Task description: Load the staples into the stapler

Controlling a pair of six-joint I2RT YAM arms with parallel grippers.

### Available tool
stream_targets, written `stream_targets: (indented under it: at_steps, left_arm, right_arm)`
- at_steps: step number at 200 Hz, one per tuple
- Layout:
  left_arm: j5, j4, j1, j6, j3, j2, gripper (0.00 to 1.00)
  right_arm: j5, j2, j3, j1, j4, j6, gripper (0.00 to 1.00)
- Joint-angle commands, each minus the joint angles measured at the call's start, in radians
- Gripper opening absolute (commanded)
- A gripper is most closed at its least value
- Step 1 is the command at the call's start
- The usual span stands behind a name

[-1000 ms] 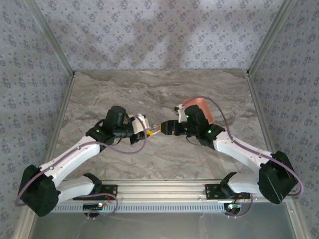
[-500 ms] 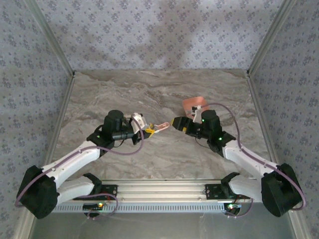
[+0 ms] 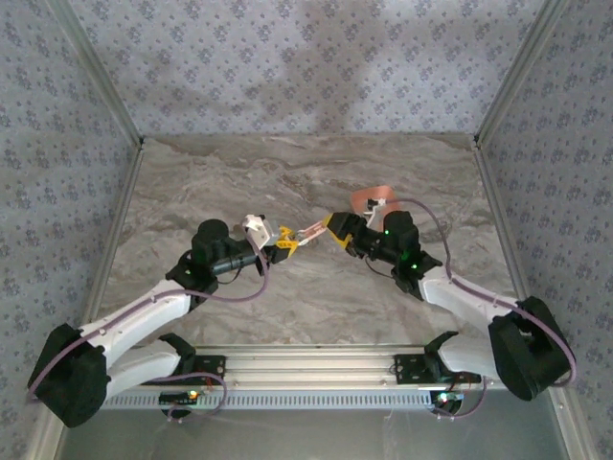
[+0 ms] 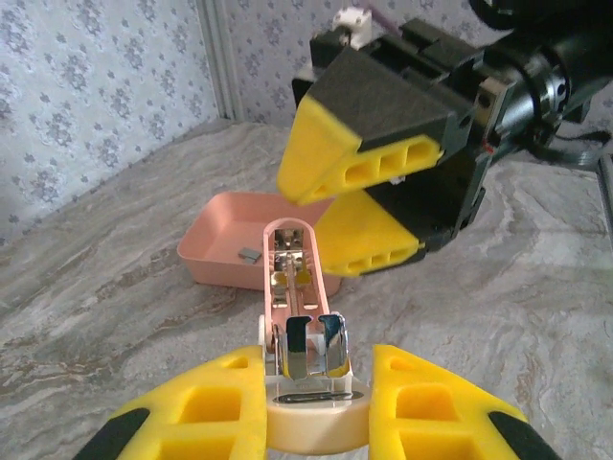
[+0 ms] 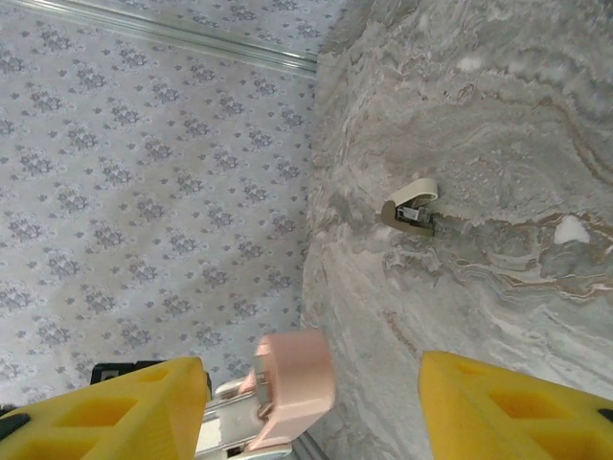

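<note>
My left gripper point(image 4: 311, 414) is shut on the cream base of the stapler point(image 4: 292, 287), held above the table. The stapler's pale pink top is swung open and points away, baring the metal channel. In the top view the left gripper point(image 3: 276, 240) and the stapler point(image 3: 305, 234) sit at mid-table. My right gripper point(image 3: 334, 228) faces it, jaws apart. Its yellow fingers point(image 4: 369, 158) hover over the far end of the pink top. In the right wrist view that pink end point(image 5: 292, 381) lies between the spread fingers, close to the left one. A grey strip of staples point(image 4: 249, 254) lies in the salmon tray point(image 4: 213, 251).
The salmon tray point(image 3: 375, 199) stands just behind the right gripper. A small whitish oblong piece point(image 5: 412, 205) lies on the marble table farther off. Patterned walls close the table on three sides.
The right gripper, which had drawn back toward the tray half a second ago, has swung in again over the stapler's end. The left gripper has lifted and turned the stapler toward it.
</note>
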State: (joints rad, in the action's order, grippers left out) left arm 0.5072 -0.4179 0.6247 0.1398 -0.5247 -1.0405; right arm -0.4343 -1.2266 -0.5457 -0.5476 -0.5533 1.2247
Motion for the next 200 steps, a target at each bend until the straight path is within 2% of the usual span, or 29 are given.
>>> stream_targets:
  at_steps: [1, 73, 116, 126, 145, 158, 171, 178, 200]
  left_arm:
    - [-0.012, -0.079, 0.005, -0.019, 0.012, 0.023, 0.00]
    - [-0.024, -0.105, 0.010, -0.032, 0.024, 0.029, 0.00]
    - [-0.038, -0.099, 0.010, -0.041, 0.034, 0.037, 0.02]
    - [-0.044, -0.085, 0.010, -0.044, 0.032, 0.041, 0.08]
    - [-0.095, -0.062, 0.010, -0.084, 0.031, 0.050, 0.24]
    - [-0.153, -0.022, 0.009, -0.144, 0.024, 0.055, 0.41]
    - [-0.158, 0.033, 0.010, -0.171, 0.013, 0.068, 0.55]
    - [-0.162, 0.056, 0.010, -0.193, 0.008, 0.074, 0.67]
    - [-0.189, 0.137, 0.010, -0.262, -0.012, 0.093, 0.71]
  right_arm:
    - [0.006, -0.043, -0.049, -0.016, -0.121, 0.068, 0.59]
    - [0.018, -0.135, -0.080, -0.047, -0.208, 0.101, 0.39]
    - [0.047, -0.120, -0.087, -0.056, -0.143, 0.053, 0.21]
    - [0.057, -0.107, -0.089, -0.055, -0.118, 0.023, 0.17]
    - [0.065, -0.062, -0.111, -0.043, 0.002, -0.085, 0.14]
    - [0.082, -0.014, -0.135, -0.031, 0.154, -0.199, 0.13]
    - [0.118, 0.037, -0.158, -0.021, 0.271, -0.334, 0.12]
    - [0.129, 0.059, -0.165, -0.013, 0.310, -0.406, 0.11]
    - [0.113, 0.109, -0.187, 0.019, 0.382, -0.605, 0.10]
